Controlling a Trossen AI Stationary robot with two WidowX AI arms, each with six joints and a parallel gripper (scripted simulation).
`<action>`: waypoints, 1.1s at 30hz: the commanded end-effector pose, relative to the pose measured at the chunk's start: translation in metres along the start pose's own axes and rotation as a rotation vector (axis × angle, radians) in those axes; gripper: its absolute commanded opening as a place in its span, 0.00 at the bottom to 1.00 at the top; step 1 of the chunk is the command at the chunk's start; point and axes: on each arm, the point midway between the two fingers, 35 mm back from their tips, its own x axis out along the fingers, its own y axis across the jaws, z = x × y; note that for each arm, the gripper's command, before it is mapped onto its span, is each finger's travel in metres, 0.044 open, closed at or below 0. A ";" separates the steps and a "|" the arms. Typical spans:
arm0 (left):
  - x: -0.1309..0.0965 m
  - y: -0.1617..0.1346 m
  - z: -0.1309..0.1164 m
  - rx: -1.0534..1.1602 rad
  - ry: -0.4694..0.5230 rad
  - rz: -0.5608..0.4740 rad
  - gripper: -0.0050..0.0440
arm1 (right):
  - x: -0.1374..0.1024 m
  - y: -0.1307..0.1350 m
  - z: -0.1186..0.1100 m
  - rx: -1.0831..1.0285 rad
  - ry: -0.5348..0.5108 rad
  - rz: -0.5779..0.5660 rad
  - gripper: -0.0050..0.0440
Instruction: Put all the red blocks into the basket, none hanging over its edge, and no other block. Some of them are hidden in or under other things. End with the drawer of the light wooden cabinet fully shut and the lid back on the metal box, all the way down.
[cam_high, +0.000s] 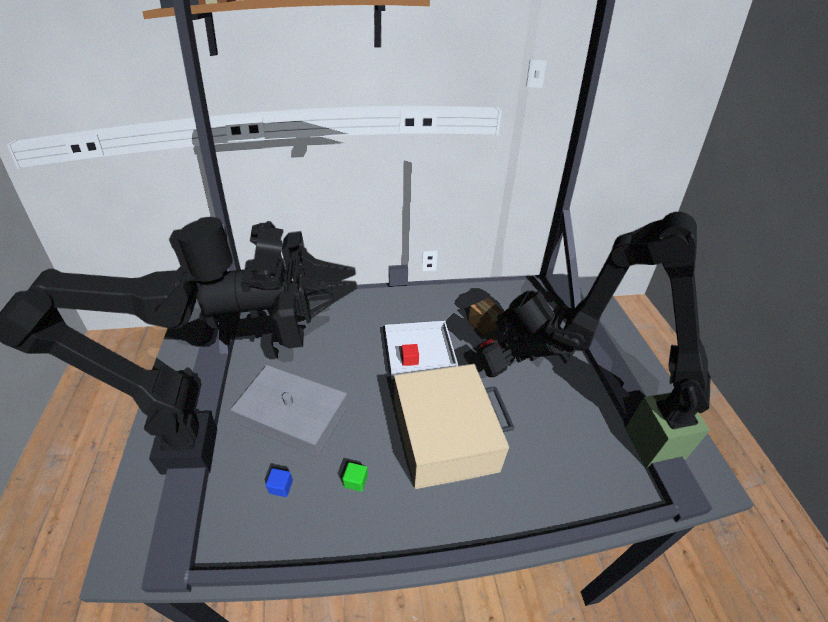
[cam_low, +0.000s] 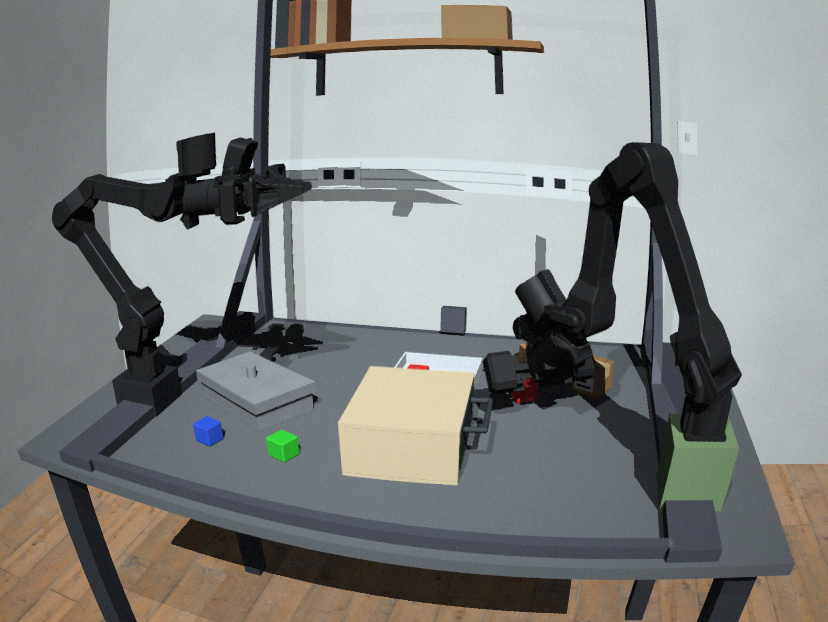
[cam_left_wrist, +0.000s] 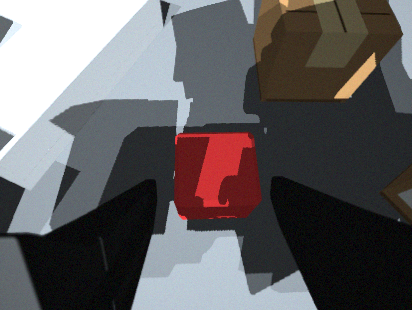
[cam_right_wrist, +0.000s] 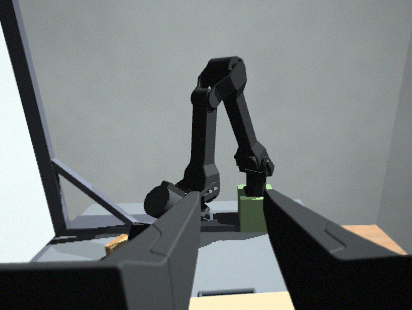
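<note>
A pale wall stands behind the dark grey bench. The step in hand looks like picking up 1 loose red block, lying ahead of the left tool, whose fingers stand apart on either side of its outline, clamped on nothing. The right tool is partly apart, unladen, and raised well away.

Another red block is inside the white basket, beyond the left tool's side. A cardboard box is near that tool too, so the wrist needs care.

Next, the left tool should centre, settle lower if needed, and close squarely, then lift over the basket wall. The metal lid, below the right tool, lies flat on the bench. The cabinet looks shut, though its drawer front is hard to judge.
</note>
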 end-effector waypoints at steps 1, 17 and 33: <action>0.008 0.001 0.012 0.010 -0.028 0.003 0.61 | -0.004 -0.001 0.018 0.000 -0.046 0.000 0.38; 0.008 0.004 0.020 0.015 -0.049 0.010 0.10 | -0.004 -0.001 0.018 0.000 -0.046 0.000 0.38; 0.000 0.003 0.027 0.016 -0.045 0.006 0.08 | -0.004 -0.001 0.018 0.000 -0.046 0.000 0.38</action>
